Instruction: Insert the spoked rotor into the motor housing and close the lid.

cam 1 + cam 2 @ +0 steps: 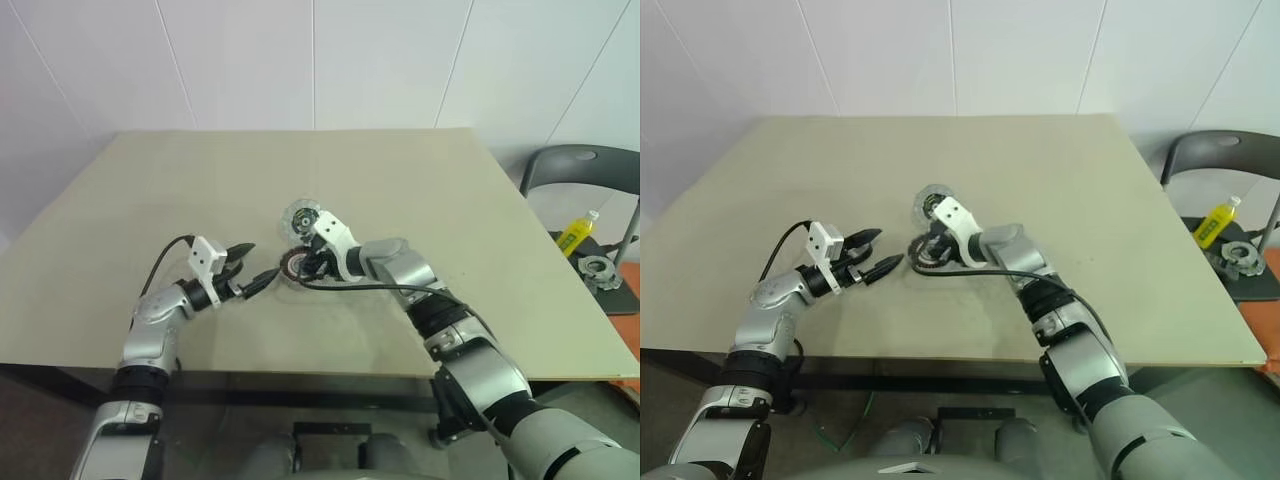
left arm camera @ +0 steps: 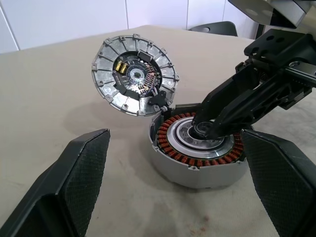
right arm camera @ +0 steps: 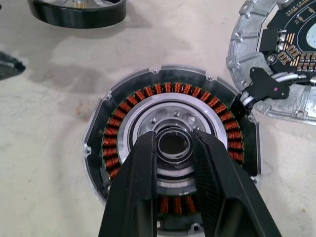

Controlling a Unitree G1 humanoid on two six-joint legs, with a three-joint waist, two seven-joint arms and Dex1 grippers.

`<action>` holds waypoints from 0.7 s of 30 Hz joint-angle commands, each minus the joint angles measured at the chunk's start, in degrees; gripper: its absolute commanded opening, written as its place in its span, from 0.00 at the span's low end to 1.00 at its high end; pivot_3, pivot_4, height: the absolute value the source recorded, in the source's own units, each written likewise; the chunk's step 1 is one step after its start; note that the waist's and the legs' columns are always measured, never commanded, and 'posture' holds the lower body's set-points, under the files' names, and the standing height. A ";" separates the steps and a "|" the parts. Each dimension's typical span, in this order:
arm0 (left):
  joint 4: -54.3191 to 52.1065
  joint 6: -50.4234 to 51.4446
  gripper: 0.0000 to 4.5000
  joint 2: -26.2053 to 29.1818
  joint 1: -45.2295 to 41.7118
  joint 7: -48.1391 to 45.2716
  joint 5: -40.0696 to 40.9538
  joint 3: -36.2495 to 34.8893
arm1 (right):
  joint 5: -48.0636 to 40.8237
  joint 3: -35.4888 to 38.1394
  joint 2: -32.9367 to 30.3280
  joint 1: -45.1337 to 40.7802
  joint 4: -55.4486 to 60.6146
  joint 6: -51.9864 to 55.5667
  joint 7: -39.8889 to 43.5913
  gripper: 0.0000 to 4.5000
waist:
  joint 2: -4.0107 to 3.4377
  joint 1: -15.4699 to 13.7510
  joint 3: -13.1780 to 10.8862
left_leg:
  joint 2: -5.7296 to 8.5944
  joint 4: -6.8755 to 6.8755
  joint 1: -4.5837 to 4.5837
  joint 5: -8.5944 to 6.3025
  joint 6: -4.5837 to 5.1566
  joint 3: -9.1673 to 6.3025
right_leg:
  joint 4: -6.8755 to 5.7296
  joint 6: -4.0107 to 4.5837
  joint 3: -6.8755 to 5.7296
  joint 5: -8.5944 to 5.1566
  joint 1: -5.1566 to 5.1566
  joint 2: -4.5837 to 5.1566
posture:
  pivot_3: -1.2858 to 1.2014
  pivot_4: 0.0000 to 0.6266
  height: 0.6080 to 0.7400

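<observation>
Rotor (image 3: 148,116) appears to be the black-rimmed wheel near the left gripper, outside the housing (image 2: 197,173), which rests near the middle of the table (image 1: 150,180). Its spokes can partly be made out. The right gripper (image 3: 173,141) is narrowed, its fingers at the housing's central ring. The left gripper (image 1: 884,249) hangs wide open just beside the housing, holding nothing.

The insertion step looks to be still to come: the rotor is not yet in the housing. Next would likely be to bring the rotor over the housing and insert it. Then the lid (image 2: 111,64), a ribbed silver disc that stands open and tilted at the housing's rim, would be swung down.

Count: one rotor, one housing, one lid, and two grippers.
</observation>
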State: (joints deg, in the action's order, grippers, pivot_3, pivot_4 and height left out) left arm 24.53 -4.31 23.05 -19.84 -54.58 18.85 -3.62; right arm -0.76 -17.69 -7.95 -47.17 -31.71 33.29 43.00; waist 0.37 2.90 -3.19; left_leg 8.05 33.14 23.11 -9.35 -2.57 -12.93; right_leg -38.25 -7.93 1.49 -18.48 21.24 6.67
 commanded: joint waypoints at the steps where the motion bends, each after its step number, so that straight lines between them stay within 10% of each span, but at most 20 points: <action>1: -0.94 -0.99 1.00 0.14 -0.52 0.03 -0.17 -0.47 | 0.54 0.15 0.66 0.08 0.20 -0.98 -1.04 0.15 | 0.00 -0.01 0.00 | 0.00 0.00 0.00 0.00 0.00 0.00 | 0.00 0.00 0.00 0.00 0.00 0.00 | 0.52 0.00 1.00; 21: -1.38 -0.71 1.00 -0.14 0.23 0.11 -0.61 -0.40 | 0.37 0.56 1.93 0.37 -0.01 -0.86 -1.56 0.15 | -0.01 1.06 0.02 | 0.00 0.00 -0.04 0.01 -0.01 -0.02 | -0.03 0.00 0.00 0.00 -0.04 0.00 | 0.52 0.00 1.00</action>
State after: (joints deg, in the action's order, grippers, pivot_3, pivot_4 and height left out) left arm 24.53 -4.30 22.94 -19.35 -54.58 18.03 -3.53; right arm -0.22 -17.56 -6.54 -46.65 -31.83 32.24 41.62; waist 0.36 3.96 -3.17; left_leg 8.05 33.14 23.07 -9.34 -2.58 -12.94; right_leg -38.28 -7.93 1.49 -18.48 21.21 6.67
